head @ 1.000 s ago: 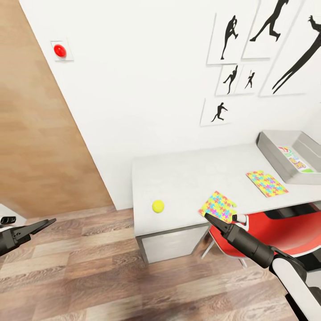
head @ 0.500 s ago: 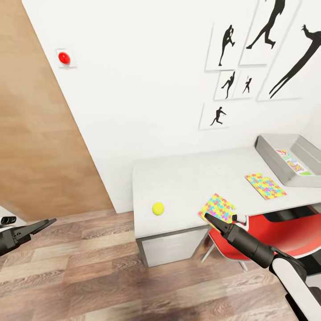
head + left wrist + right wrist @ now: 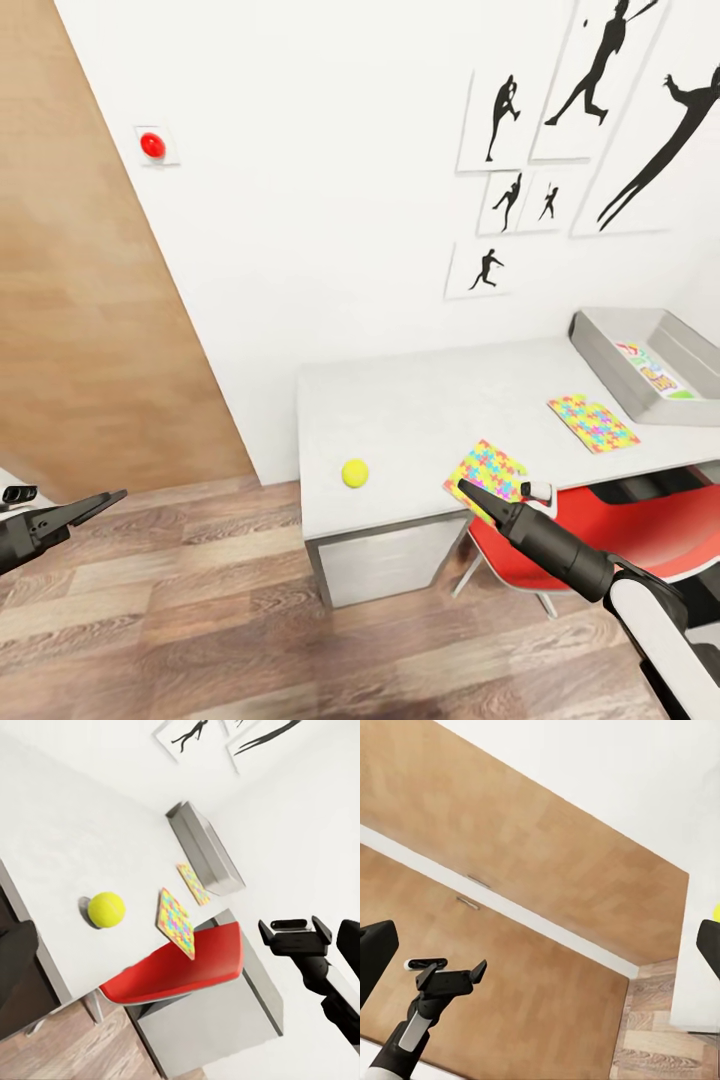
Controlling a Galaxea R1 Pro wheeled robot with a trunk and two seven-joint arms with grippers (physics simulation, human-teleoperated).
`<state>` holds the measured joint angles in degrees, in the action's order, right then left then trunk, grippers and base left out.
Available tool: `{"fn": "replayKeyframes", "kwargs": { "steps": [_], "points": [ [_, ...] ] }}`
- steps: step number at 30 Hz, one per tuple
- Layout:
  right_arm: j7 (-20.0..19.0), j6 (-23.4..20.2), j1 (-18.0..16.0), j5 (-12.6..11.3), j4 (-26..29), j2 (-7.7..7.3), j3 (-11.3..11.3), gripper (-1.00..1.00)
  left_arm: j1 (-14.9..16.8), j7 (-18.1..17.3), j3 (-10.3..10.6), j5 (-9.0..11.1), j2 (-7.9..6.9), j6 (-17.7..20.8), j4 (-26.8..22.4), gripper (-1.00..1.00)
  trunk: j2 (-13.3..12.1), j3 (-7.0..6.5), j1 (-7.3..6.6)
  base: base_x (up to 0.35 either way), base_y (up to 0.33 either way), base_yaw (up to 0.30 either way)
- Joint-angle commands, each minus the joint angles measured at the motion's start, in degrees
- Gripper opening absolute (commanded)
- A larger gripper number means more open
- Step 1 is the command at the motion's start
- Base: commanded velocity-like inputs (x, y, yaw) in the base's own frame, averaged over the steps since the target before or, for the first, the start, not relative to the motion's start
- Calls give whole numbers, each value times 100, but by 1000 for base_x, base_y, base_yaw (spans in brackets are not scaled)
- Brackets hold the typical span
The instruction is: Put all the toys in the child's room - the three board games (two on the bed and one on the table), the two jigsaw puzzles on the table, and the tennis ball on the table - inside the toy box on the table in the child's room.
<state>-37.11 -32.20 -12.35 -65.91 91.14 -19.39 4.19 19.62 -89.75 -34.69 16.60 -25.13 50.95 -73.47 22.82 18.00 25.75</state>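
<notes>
The pale table (image 3: pixel 430 395) stands against the white wall. On it, near the front edge, lies the yellow-green tennis ball (image 3: pixel 354 473) (image 3: pixel 106 909). One jigsaw puzzle (image 3: pixel 487 467) lies at the front edge, another (image 3: pixel 593 422) further right. The grey toy box (image 3: pixel 610 352) sits at the table's right end with a colourful flat board game (image 3: pixel 655 372) inside. My right gripper (image 3: pixel 466 489) hangs open before the table, its tip beside the nearer puzzle. My left gripper (image 3: pixel 108 497) is open, over the floor far to the left. The bed is out of view.
A red chair (image 3: pixel 640 520) is tucked under the table at the right, behind my right arm. A wooden door or panel (image 3: pixel 90 330) fills the left wall, with a red button (image 3: pixel 152 145) beside it. Silhouette pictures (image 3: pixel 560 120) hang above the table. Wood floor lies in front.
The whole view has drifted a little, so the camera has moved: table and toy box sit slightly lower and the box shows more fully. Both arms keep their pose.
</notes>
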Motion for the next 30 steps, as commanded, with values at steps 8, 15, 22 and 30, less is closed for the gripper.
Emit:
{"fn": "replayKeyframes", "kwargs": {
  "steps": [8, 15, 22, 30],
  "points": [
    [3, -41, -5, 29, 2, 1, 10, 100, 6, -25, -4, -7, -1, 59, -1, 100, 10, -66, 3, 0, 0, 0],
    [4, -41, -5, 41, 1, -3, 4, 100, 4, -25, 8, -9, 2, 57, -1, 100, 10, -132, 3, 0, 0, 0],
    [2, -41, -5, 42, 1, -4, 3, 100, 5, -25, 9, -15, 5, 57, 3, 100, 10, -198, 3, 0, 0, 0],
    [2, -41, -5, 43, 1, -2, 3, 100, 4, -25, 11, -16, 6, 55, 1, 100, 10, -274, 3, 0, 0, 0]
  ]
}}
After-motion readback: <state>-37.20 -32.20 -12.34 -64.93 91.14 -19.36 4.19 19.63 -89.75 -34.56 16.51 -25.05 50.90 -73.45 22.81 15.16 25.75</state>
